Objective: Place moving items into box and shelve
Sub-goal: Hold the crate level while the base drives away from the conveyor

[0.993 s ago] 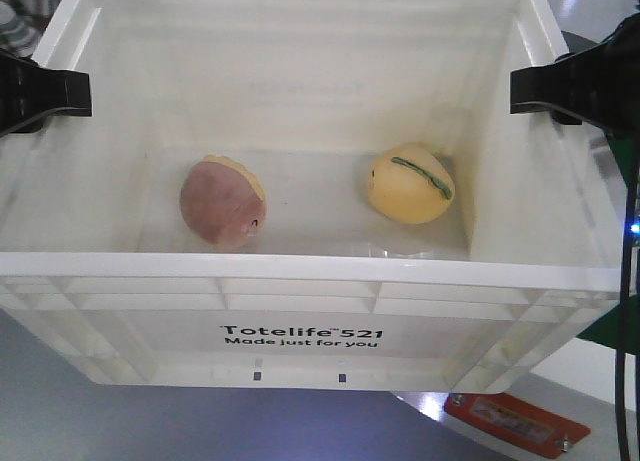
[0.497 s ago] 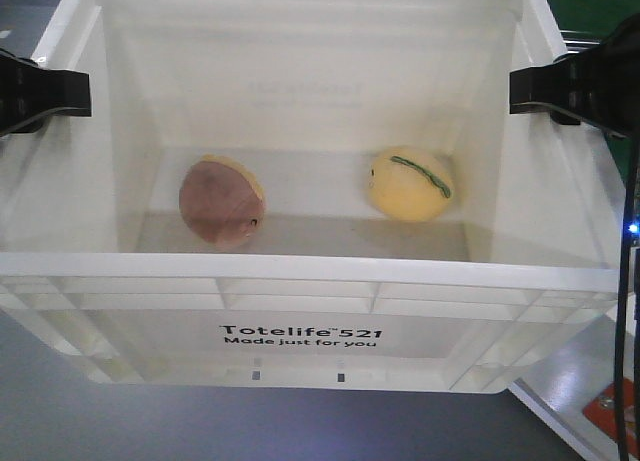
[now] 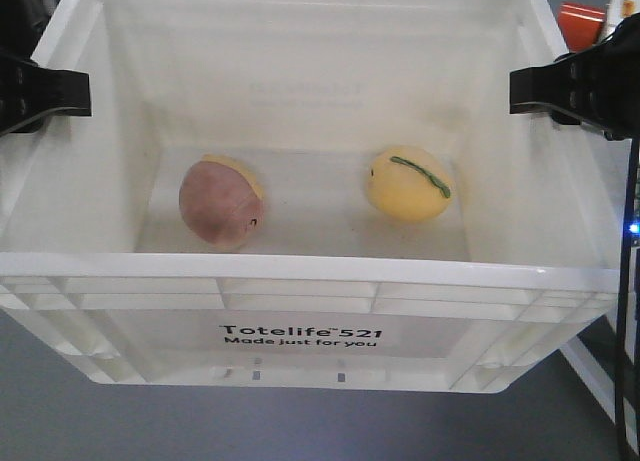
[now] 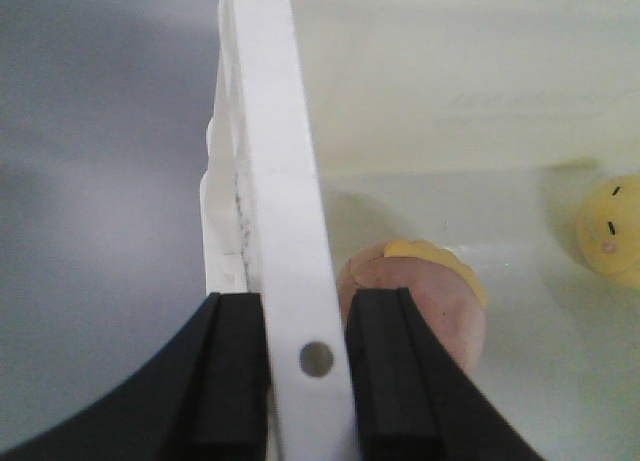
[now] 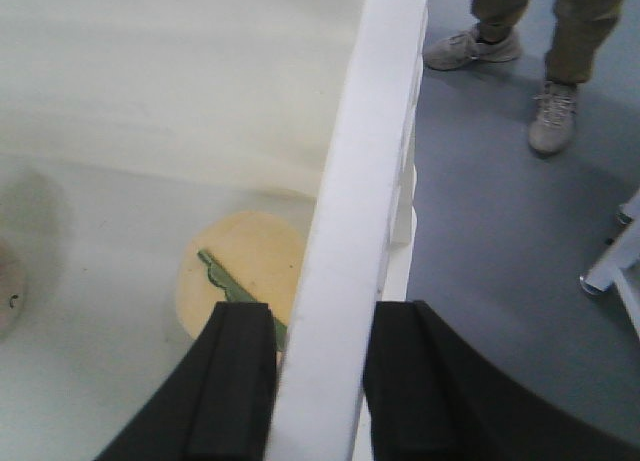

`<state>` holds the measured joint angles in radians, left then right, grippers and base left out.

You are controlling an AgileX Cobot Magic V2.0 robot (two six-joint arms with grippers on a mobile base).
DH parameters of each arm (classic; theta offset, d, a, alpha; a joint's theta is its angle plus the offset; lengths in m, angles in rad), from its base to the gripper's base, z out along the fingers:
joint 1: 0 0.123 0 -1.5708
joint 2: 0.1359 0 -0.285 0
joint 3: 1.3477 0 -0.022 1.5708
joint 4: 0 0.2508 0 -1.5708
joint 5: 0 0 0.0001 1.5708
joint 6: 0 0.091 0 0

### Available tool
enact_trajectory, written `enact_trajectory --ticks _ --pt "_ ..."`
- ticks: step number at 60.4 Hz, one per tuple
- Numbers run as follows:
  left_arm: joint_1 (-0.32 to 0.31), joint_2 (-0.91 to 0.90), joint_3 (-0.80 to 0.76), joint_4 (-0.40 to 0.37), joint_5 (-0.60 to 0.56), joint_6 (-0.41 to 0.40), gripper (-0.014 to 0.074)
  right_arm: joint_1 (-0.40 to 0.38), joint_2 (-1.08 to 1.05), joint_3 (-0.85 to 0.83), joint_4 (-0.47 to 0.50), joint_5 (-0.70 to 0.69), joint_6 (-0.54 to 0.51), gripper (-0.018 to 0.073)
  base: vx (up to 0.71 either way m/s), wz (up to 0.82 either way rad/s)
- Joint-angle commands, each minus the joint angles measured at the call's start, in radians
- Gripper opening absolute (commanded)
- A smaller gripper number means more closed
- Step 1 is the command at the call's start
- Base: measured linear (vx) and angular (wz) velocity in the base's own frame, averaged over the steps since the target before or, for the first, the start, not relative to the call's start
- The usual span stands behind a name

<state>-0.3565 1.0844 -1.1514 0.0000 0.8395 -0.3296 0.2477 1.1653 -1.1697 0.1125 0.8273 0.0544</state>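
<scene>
Both moving items [image 3: 222, 203] are lying loose on the floor of the box [image 3: 300, 271], apart from each other. The pinkish-brown toy [image 3: 220, 206] is sitting toward the left side and the pale yellow toy [image 3: 408, 184], green stripe up, is sitting toward the right. Neither is touching a wall in the front view.

The left gripper [image 4: 307, 326] is pinching the box's left rim. One black finger is pressing the outer face and the other the inner face, so the claw is closed down to the thickness of the rim. The right gripper [image 5: 322, 331] is doing the same on the right rim, just above the yellow toy.

Grey floor [image 3: 60, 421] is showing beneath the box's front wall, so the box appears to be hanging between the two arms rather than resting on anything. A person's shoes [image 5: 500, 71] are standing on the floor beyond the right wall.

Packing is looking finished and the carrying step toward the shelf is in hand. No shelf is showing in these views. The next move is calling for both arms to be travelling together, level and evenly spaced. Any spread or tilt could be slipping a rim out of a pinch or rolling the toys.
</scene>
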Motion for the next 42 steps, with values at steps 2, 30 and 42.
enact_trajectory --ticks 2,30,42 --pt "-0.002 -0.038 -0.042 0.009 -0.138 -0.002 -0.0006 -0.007 -0.032 -0.040 -0.037 -0.121 -0.018 -0.0005 -0.18 0.71" --pt "-0.002 -0.038 -0.042 0.009 -0.138 -0.002 -0.0006 -0.007 -0.032 -0.040 -0.037 -0.114 -0.018 -0.0005 -0.17 0.71" --pt "-0.002 -0.038 -0.042 0.009 -0.137 -0.002 -0.0006 -0.007 -0.032 -0.040 -0.037 -0.113 -0.018 -0.0005 -0.16 0.73"
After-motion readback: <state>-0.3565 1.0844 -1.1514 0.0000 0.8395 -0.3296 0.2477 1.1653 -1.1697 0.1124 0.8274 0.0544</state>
